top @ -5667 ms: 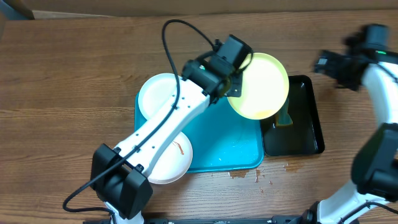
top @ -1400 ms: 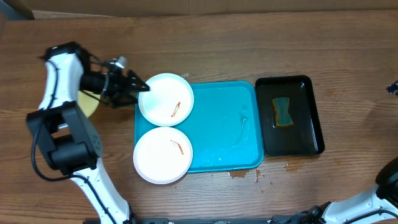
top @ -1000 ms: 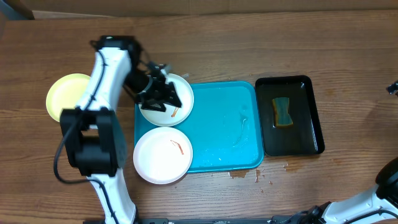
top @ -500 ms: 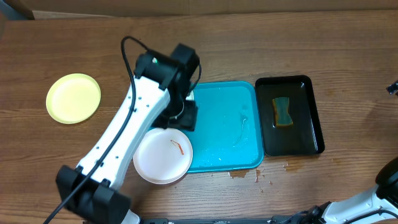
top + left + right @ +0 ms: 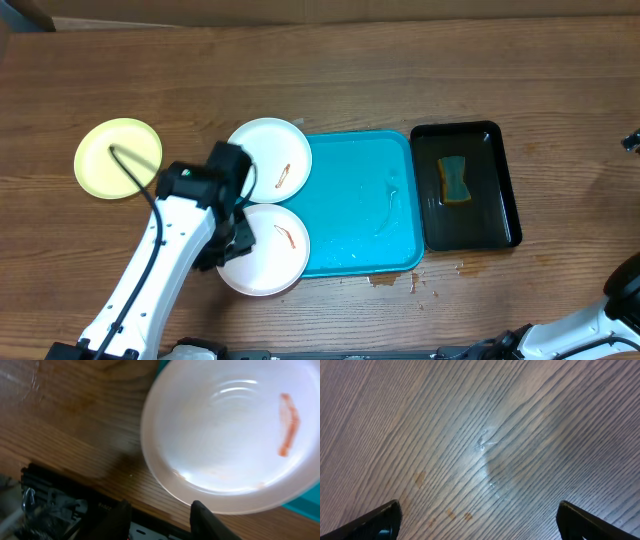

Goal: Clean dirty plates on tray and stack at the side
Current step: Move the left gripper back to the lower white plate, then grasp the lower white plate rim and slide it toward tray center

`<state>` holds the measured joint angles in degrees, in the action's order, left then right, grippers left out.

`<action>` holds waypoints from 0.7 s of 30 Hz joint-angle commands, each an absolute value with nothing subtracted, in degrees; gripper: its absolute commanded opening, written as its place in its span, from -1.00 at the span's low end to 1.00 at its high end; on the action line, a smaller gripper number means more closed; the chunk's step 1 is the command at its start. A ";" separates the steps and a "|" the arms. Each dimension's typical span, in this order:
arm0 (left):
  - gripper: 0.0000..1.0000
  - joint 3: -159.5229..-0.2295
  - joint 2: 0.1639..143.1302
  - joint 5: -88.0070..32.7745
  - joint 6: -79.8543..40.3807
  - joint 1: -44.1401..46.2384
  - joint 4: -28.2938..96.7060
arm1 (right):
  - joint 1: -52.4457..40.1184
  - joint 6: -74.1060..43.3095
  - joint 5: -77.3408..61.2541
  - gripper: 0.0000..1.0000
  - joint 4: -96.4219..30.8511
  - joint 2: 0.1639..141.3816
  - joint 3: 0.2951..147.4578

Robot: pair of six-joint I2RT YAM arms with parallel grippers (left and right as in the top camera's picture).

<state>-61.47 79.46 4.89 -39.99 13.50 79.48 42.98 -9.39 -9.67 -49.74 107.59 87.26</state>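
Two white plates sit on the left of the turquoise tray (image 5: pixel 360 215): the far plate (image 5: pixel 262 150) and the near plate (image 5: pixel 270 262), each with a reddish smear. A pale green plate (image 5: pixel 117 158) lies on the table to the left, off the tray. My left gripper (image 5: pixel 231 245) hovers at the near plate's left rim. In the left wrist view its open jaws (image 5: pixel 160 506) hold nothing, and the plate (image 5: pixel 225 435) with its smear (image 5: pixel 288 422) lies just beyond the fingertips. My right gripper (image 5: pixel 479 510) is wide open over bare wood.
A black tray (image 5: pixel 498 150) holding a green sponge (image 5: pixel 455 180) stands right of the turquoise tray. Small brown stains (image 5: pixel 395 280) mark the table by the tray's near edge. The right arm (image 5: pixel 628 290) shows only at the right border.
My left arm has swung from over the far plate down to the near plate's left rim. Its jaws have widened. The right gripper has moved to the right.
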 commanded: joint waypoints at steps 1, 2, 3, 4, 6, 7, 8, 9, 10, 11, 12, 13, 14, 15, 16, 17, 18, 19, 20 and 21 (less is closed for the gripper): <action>-0.22 -54.50 78.59 3.27 -44.38 8.80 76.99 | 42.76 -9.65 -9.69 1.00 -49.56 106.85 88.20; -0.22 -52.77 78.59 1.80 -44.31 7.73 76.05 | 42.76 -9.65 -9.69 1.00 -49.56 106.85 88.20; -0.22 -51.46 78.59 0.80 -44.10 6.90 75.37 | 42.76 -9.65 -9.69 1.00 -49.56 106.85 88.20; -0.21 -49.91 78.59 -0.43 -43.40 5.98 74.30 | 42.76 -9.65 -9.69 1.00 -49.56 106.85 88.20; -0.18 -47.46 78.59 -2.72 -42.22 4.25 72.14 | 42.76 -9.65 -9.69 1.00 -49.56 106.85 88.20; -0.17 -46.33 78.59 -4.14 -41.28 3.31 70.70 | 42.76 -9.65 -9.69 1.00 -49.56 106.85 88.20; -0.17 -45.56 78.61 -5.17 -40.40 2.61 69.52 | 42.76 -9.65 -9.69 1.00 -49.56 106.85 88.20; -0.17 -44.75 78.61 -6.31 -39.42 1.89 68.25 | 42.76 -9.65 -9.69 1.00 -49.56 106.85 88.20; -0.17 -44.05 78.61 -6.96 -38.83 1.34 67.26 | 42.76 -9.67 -9.69 1.00 -49.56 106.85 88.20; -0.19 -43.38 78.61 -7.09 -38.54 0.93 66.63 | 42.76 -9.65 -9.69 1.00 -49.56 106.85 88.20; -0.21 -42.87 78.61 -7.07 -38.52 0.67 66.22 | 42.76 -9.65 -9.69 1.00 -49.56 106.85 88.20; -0.21 -42.44 78.61 -7.05 -38.50 0.56 65.89 | 42.76 -9.65 -9.69 1.00 -49.56 106.85 88.20; -0.23 -42.15 78.61 -7.07 -38.41 0.56 65.67 | 42.76 -9.65 -9.69 1.00 -49.56 106.85 88.20; -0.27 -42.04 78.61 -7.07 -38.02 0.56 65.45 | 42.76 -9.65 -9.69 1.00 -49.56 106.85 88.20; -0.33 -42.04 78.61 -7.09 -37.60 0.56 65.25 | 42.76 -9.65 -9.69 1.00 -49.56 106.85 88.20; -0.46 -42.04 78.61 -7.09 -37.41 0.56 64.79 | 42.76 -9.65 -9.69 1.00 -49.56 106.85 88.20; -0.48 -42.02 78.61 -7.09 -37.32 0.58 64.62 | 42.76 -9.65 -9.69 1.00 -49.56 106.85 88.20; -0.49 -42.02 78.61 -7.09 -37.26 0.67 64.58 | 42.76 -9.65 -9.69 1.00 -49.56 106.85 88.20; -0.47 -41.91 78.61 -7.09 -37.26 0.75 64.69 | 42.76 -9.65 -9.69 1.00 -49.56 106.85 88.20; -0.43 -41.58 78.61 -7.09 -37.26 0.80 64.82 | 42.76 -9.65 -9.69 1.00 -49.56 106.85 88.20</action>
